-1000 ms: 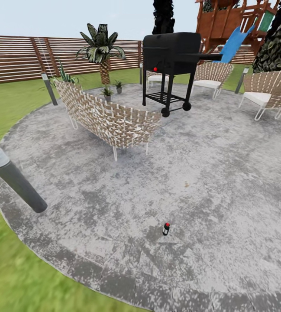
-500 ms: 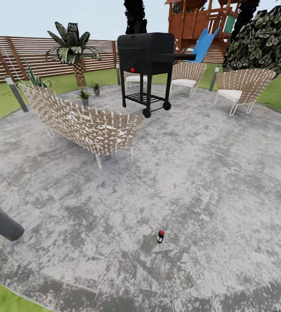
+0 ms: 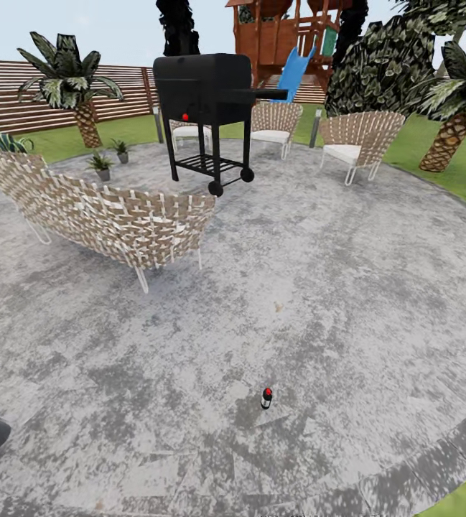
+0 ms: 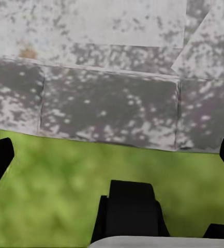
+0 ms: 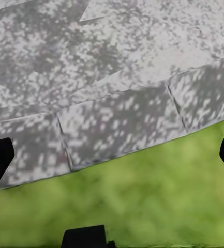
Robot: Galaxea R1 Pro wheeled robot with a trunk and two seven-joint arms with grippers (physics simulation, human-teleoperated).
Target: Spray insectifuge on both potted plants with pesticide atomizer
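A round mottled grey patio fills most of the head view, and the black wheeled grill standing on its far part serves as the landmark here. Nearer the camera than the grill, and to its left, a long woven bench stretches across the paving with its back toward the viewer. Behind the grill stand three woven chairs, one well off to its right and two others close behind it. A wooden play tower with a blue slide rises beyond them, and a brown slatted fence runs far to the grill's left, behind a palm.

The two potted plants sit side by side on the patio edge, left of the grill and beyond the bench, so the bench lies between them and the camera.

The pesticide atomizer stands upright on bare paving, far in front of the grill and well clear of the bench, its long axis vertical, a red cap on top of a dark body. Nothing stands close to it. Which way its nozzle faces is too small to tell.

The left gripper and the right gripper each hang spread wide and empty over the patio's rim, where paving meets lawn
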